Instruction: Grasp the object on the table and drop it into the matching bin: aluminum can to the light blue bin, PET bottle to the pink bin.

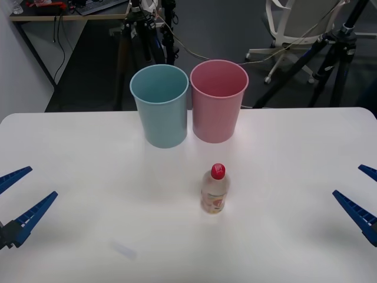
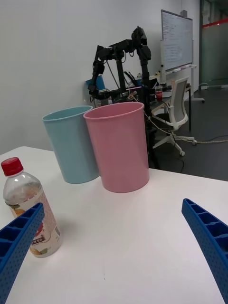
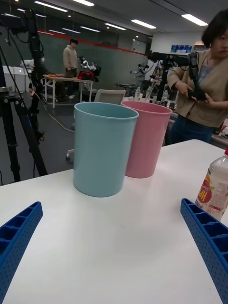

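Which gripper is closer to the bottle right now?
Right, slightly. The bottle stands right of centre; right gripper open at the table's right edge, left gripper open at the far left.

Clear glossy plastic PET bottle [image 1: 215,190] w/ paper-looking label; smooth matt plastic bins; smooth white table [image 1: 283,236]

the left gripper [image 1: 16,203] sits low at the left edge of the front view, its two blue ribbed fingers [image 1: 35,213] spread wide apart and angled inward and away from the robot. nothing lies between them. in its own wrist view the left gripper [image 3: 114,256] shows one finger at each lower corner, a broad gap between. the right gripper [image 1: 360,194] mirrors it at the right edge, fingers [image 1: 353,209] likewise parted and holding nothing. in the right wrist view the right gripper [image 2: 114,251] shows the same wide stance.
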Controlling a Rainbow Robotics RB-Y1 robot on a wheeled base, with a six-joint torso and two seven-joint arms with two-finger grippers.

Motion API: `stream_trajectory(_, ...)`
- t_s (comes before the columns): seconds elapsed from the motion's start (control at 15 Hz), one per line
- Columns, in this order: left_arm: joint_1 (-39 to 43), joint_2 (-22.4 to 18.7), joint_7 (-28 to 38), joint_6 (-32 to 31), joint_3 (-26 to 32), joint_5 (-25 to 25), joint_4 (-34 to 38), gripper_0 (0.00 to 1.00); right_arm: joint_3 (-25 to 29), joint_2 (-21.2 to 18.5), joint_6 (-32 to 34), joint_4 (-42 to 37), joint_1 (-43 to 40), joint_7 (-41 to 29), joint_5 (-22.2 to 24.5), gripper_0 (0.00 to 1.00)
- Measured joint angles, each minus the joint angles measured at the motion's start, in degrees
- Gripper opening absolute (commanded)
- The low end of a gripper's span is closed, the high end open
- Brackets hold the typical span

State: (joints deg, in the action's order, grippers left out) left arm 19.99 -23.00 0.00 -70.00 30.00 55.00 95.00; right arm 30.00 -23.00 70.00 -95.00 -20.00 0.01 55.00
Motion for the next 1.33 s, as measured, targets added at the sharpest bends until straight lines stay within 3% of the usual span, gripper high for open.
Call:
stream_trajectory(0.67, 0.01, 0.0, 0.0, 0.0, 0.0, 0.0, 0.0, 1.0, -0.84, -1.95, -0.11, 0.37, 1.69, 1.46, 0.18, 1.0)
stream_trajectory(1.07, 0.01, 0.0, 0.0, 0.0, 0.0, 0.0, 0.0, 1.0, -8.98, -9.03, 1.12, 2.71, -1.73, 14.17, -5.44, 1.0)
stream_trajectory(1.33, 0.01, 0.0, 0.0, 0.0, 0.0, 0.0, 0.0, 1.0, -13.32, -12.9, 3.28, 5.07, -1.79, 17.82, -8.32, 1.0)
